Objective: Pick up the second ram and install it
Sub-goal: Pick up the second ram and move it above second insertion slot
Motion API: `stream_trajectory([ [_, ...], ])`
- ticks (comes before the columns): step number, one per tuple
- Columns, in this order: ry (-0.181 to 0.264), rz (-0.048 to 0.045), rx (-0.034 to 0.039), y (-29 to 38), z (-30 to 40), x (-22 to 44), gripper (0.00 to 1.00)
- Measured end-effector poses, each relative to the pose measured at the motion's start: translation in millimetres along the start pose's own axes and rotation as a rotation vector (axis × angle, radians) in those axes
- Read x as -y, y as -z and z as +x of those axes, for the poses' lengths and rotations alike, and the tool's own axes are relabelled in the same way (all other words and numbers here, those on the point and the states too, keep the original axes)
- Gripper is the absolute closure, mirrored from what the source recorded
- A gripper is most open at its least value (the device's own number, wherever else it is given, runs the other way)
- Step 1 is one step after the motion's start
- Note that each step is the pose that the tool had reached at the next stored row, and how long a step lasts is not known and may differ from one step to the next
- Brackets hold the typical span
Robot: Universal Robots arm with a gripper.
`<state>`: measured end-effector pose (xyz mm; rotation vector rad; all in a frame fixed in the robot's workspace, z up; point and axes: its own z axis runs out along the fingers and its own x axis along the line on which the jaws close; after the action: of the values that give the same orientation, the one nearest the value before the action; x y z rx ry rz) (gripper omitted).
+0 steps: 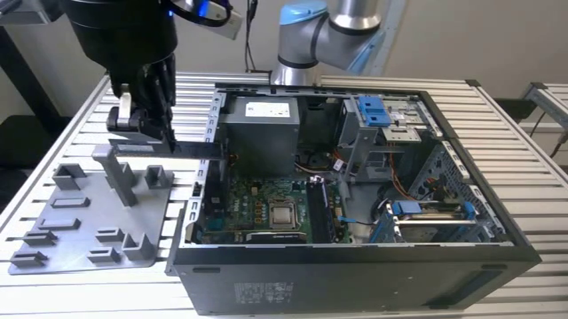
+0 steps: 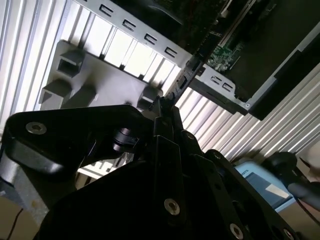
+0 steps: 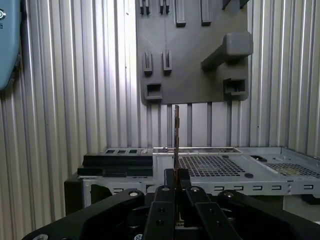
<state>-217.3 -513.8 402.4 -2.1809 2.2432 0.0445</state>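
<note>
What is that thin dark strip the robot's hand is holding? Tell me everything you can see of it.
It is a long, thin, flat, near-black memory stick, hard-looking and straight. The hand is shut on it near one end. The rest juts out level in the air, above the grey tray, and points toward the wall of the open computer case. Nothing else appears to touch it.

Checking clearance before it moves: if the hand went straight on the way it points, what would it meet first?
Probably the slatted table, between the grey tray and the computer case, with the second ram in the hand touching first. Depth is unclear.
</note>
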Motion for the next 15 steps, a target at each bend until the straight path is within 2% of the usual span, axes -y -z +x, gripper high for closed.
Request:
stream_trajectory([
  [15,0.000,-0.0016,0.0020,0.6,-1.6,57.2,0.86],
])
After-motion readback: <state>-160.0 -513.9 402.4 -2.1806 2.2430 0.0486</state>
